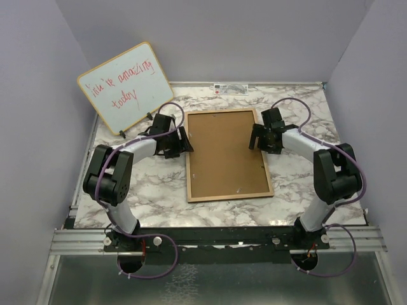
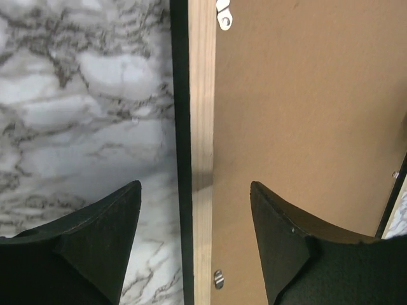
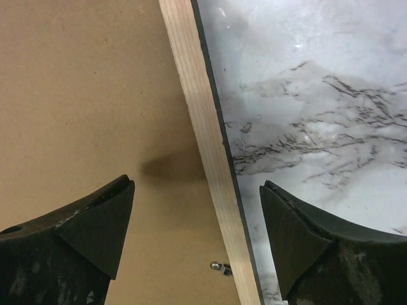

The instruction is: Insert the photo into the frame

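Observation:
The frame [image 1: 230,195] lies flat on the marble table with its light-wood back up and a plain brown board [image 1: 226,152] filling its opening. The photo is hidden. My left gripper [image 1: 184,141] hovers over the frame's left rail [image 2: 202,95]. It is open [image 2: 195,185], one finger over the marble and the other over the board [image 2: 305,95]. My right gripper [image 1: 256,138] hovers over the right rail [image 3: 194,95]. It is open too [image 3: 197,184], straddling the rail with one finger above the board [image 3: 82,82]. Neither gripper holds anything.
A wood-edged whiteboard [image 1: 125,86] with red handwriting leans at the back left. Small metal tabs [image 2: 218,278] [image 3: 221,268] sit along the inner edge of the rails. Grey walls close in the table on three sides.

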Available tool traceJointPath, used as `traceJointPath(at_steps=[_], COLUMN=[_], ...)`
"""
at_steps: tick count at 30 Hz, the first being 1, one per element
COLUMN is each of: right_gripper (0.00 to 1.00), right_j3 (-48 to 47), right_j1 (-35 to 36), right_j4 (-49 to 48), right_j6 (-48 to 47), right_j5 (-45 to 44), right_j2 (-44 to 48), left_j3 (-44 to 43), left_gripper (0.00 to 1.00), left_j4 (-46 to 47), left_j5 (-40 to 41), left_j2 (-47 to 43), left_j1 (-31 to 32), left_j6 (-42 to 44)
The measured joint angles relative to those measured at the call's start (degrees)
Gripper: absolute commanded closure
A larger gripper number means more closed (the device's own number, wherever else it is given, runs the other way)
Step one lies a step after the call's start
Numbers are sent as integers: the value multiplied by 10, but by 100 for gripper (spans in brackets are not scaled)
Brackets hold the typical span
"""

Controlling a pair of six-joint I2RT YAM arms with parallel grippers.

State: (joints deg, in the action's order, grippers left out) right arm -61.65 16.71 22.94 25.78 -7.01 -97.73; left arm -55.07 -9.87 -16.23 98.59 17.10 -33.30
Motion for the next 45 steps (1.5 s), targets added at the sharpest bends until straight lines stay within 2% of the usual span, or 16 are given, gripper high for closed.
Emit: traceJointPath(at_steps=[4, 8, 16, 20, 25, 29, 32, 36, 41, 45], right_gripper=[23, 35, 40, 39, 32, 31, 37, 48, 54, 55], right_j3=[-5, -3, 75, 121, 152, 94, 18, -68, -100, -119], right_j1=[-4, -6, -14, -14, -10, -7, -7, -7, -7, -7], right_j4=[-4, -6, -35, -37, -25, 10, 13, -5, -28, -31], right_j6=[-5, -18, -30, -24, 8, 26, 27, 20, 17, 23], right_j5=[40, 90, 152, 177, 180, 120, 87, 89, 111, 123], right_j2=[-28, -29, 27, 67, 107, 104, 89, 47, -17, -74], left_j3=[-29, -37, -3, 43, 93, 92, 81, 78, 78, 78], left_gripper=[35, 46, 54, 53, 33, 31, 33, 40, 49, 53], left_j4=[15, 28, 58, 61, 25, -14, -32, -36, -29, -10], left_j5=[-1, -14, -23, -24, -23, 6, 37, 76, 96, 96], left_j2=[30, 44, 32, -7, -67, -88, -88, -88, -83, -74], left_j1=[0, -1, -4, -4, 6, 16, 17, 17, 17, 17], left_j6=[4, 10, 14, 11, 1, -2, -7, -14, -16, -16])
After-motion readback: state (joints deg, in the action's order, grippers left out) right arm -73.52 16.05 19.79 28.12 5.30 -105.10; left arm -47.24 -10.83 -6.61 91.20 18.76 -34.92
